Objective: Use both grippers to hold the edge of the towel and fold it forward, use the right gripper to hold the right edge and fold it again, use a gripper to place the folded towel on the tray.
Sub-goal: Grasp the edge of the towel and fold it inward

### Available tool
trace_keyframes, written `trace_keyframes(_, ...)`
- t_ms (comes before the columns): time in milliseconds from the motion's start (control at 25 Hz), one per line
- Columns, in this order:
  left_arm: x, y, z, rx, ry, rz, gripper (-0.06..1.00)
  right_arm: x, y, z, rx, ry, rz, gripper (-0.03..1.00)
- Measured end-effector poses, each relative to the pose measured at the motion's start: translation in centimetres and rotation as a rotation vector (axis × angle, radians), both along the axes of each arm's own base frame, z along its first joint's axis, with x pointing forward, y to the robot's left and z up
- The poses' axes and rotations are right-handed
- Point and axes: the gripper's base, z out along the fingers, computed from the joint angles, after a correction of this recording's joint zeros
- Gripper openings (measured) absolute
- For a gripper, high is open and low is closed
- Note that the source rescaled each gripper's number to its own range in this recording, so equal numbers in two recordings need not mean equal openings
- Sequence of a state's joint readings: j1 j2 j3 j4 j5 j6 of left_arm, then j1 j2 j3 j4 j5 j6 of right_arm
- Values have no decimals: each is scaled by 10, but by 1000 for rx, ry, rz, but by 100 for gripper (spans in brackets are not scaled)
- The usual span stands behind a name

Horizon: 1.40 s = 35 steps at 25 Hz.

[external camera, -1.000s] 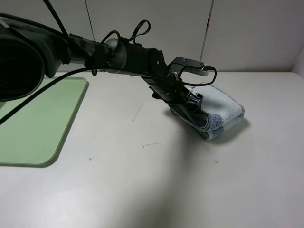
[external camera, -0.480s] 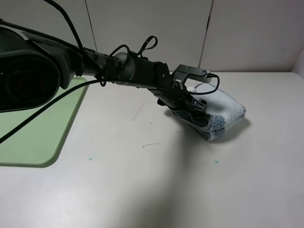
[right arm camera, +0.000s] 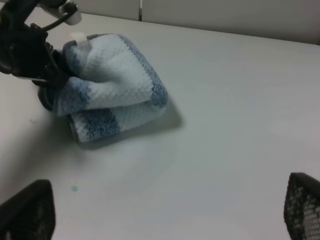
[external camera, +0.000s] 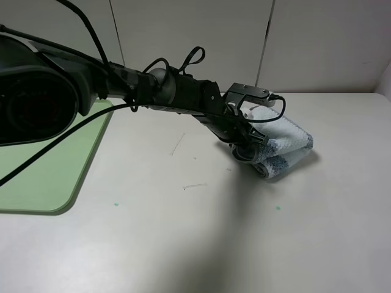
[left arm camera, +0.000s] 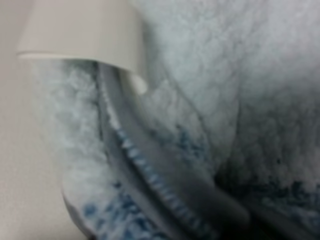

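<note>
The towel (external camera: 286, 146) lies folded into a thick bundle on the white table, right of centre. My left gripper (external camera: 249, 145) reaches across the middle and is shut on the bundle's left end. In the left wrist view the blue-and-white towel (left arm camera: 210, 100) fills the frame, with its grey hem (left arm camera: 150, 170) and a white loop (left arm camera: 80, 30) close up. The right wrist view shows the towel (right arm camera: 112, 85) with the left gripper (right arm camera: 47, 75) clamped on it. My right gripper (right arm camera: 165, 220) is open and empty, apart from the towel. The pale-green tray (external camera: 49, 165) lies at the far left.
The left arm and its black cables (external camera: 165, 91) stretch across the back of the table between tray and towel. A white wall (external camera: 317, 43) stands behind the table. Small marks (external camera: 194, 186) dot the tabletop.
The left gripper has closed on the towel's left end, bunching it. The near side of the bundle has drawn in and lifted slightly. The tray has not moved.
</note>
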<state>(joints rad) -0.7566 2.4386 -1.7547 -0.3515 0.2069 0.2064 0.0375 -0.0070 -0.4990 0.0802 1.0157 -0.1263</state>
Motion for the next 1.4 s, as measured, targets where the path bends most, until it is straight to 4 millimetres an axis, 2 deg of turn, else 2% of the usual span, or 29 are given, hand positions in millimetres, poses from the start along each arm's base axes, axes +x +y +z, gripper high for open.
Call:
trace_keyframes(200, 2, 4, 0, 9, 20, 3, 15, 0, 0, 0, 0, 0, 0, 100)
trace_keyframes(480, 8, 20, 10, 38, 90, 15, 15, 0, 0, 0, 0, 0, 0, 100)
trace_keyframes(760, 6, 33, 18, 90, 183, -5, 15, 0, 0, 0, 0, 0, 0, 100)
trace_keyframes(1080, 1, 54, 44, 267, 200, -101, 15, 0, 0, 0, 1, 0, 1, 100)
trace_keyframes(1400, -9, 73, 46, 411, 253, -153, 15, 0, 0, 0, 4, 0, 2, 100)
